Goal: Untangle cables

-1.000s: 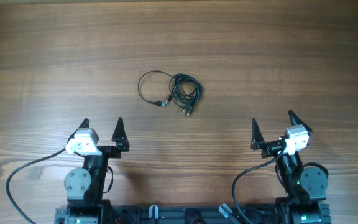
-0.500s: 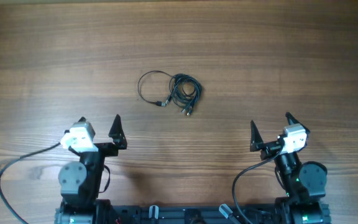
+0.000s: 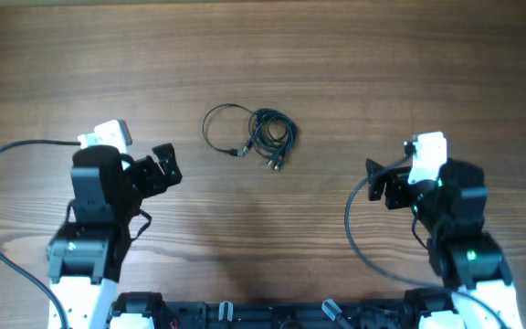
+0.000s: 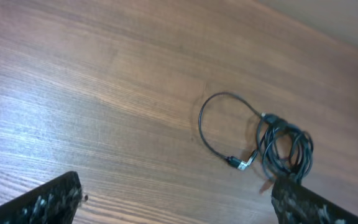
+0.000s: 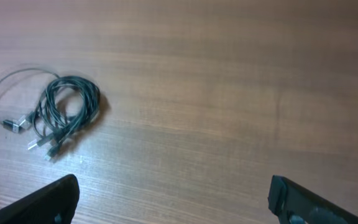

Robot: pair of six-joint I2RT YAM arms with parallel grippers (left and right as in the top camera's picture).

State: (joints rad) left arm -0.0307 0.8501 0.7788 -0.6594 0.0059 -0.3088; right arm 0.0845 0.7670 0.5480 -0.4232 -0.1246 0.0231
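The cables (image 3: 261, 135) lie bundled on the wooden counter (image 3: 336, 55), 1 thin loop spread left. The left gripper (image 3: 166, 166) and right gripper (image 3: 376, 183) flank them, nearer, jaws apart.

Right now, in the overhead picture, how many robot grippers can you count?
2. The left gripper is to the left of the cables; the right gripper is to their right. Both are open and clear of the cables. None seems hidden.
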